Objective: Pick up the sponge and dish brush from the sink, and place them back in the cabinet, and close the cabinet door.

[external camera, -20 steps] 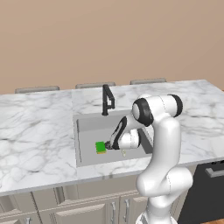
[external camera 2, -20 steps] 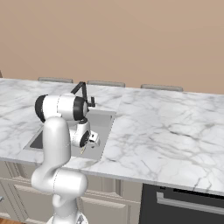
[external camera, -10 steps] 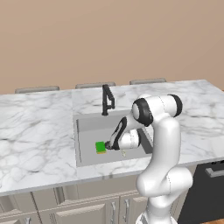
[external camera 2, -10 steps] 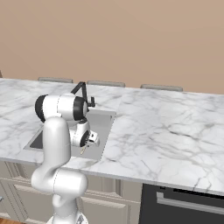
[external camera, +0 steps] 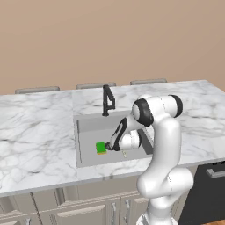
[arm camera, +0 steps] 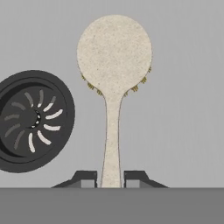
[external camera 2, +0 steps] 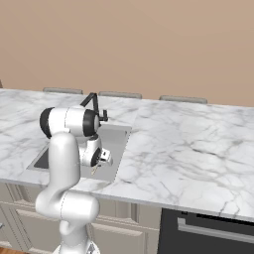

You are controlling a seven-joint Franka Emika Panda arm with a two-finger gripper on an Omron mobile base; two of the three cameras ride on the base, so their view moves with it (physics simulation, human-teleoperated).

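The dish brush [arm camera: 114, 52] lies on the floor of the grey sink [external camera: 88, 127], its round cream head pointing away from the hand and its thin handle running back between my fingertips. My gripper [arm camera: 110, 177] is shut on that handle, low inside the basin [external camera 2: 115, 136]. The round dark drain [arm camera: 33, 120] sits just left of the handle in the hand view. A bright green sponge [external camera: 101, 147] lies flat on the sink floor, right beside the gripper [external camera: 110, 146]. The cabinet and the cabinet door are in view.
A black faucet [external camera: 107, 100] stands at the sink's back edge, above the hand. White marble counter [external camera: 35, 132] surrounds the basin. A dark dishwasher front [external camera 2: 208, 228] sits under the counter to the right. Chair backs [external camera: 94, 85] line the counter's far side.
The jaws have closed from wide open onto the brush handle. The arm has stayed in the same place down in the sink.
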